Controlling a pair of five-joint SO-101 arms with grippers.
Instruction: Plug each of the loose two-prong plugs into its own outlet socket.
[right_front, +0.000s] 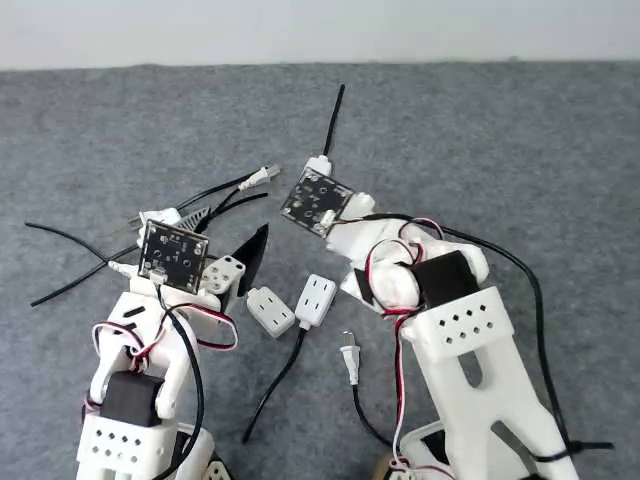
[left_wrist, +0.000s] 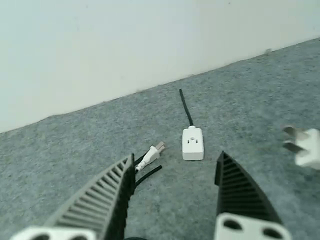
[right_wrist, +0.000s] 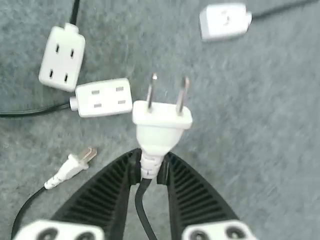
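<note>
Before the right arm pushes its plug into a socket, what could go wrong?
1. The right gripper holds the plug by its thin neck, not by the body, so the plug may tilt when it is pressed.
2. The socket beside it lies loose on the carpet and may slide away instead of taking the prongs. The left gripper is open and holds nothing to steady it.
</note>
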